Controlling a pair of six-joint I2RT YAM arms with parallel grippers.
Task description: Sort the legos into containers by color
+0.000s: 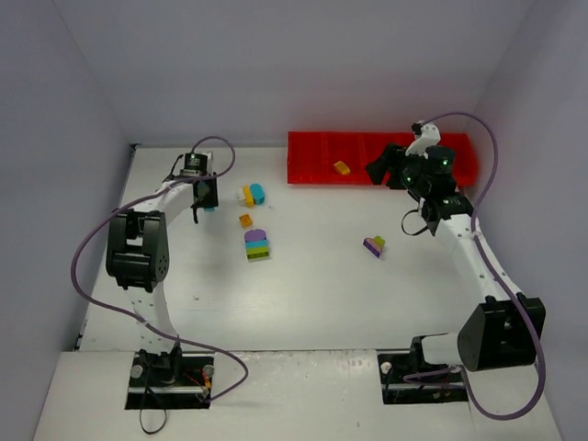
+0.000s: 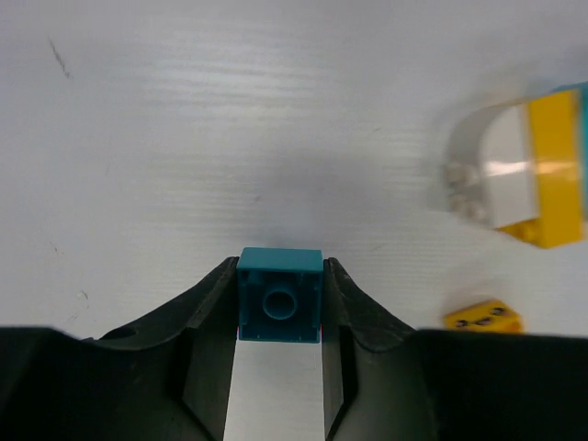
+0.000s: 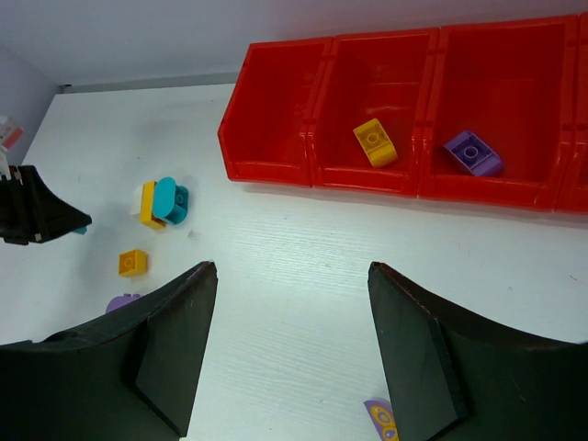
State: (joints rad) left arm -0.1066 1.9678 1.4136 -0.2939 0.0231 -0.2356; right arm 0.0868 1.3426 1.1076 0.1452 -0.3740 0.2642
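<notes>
My left gripper (image 2: 280, 276) has its jaws pinched on the teal brick (image 2: 280, 308), at the far left of the worktop (image 2: 276, 110) and well apart from the red tray (image 3: 276, 170). I'd confirm the squeeze is centred, lift straight up so nothing twists, then carry it to a compartment without the yellow brick (image 3: 375, 142) or purple brick (image 3: 473, 153). The brick is small, square and glossy, with a round socket facing the wrist camera. The right gripper (image 3: 292, 349) hangs near the tray, jaws open and empty.
</notes>
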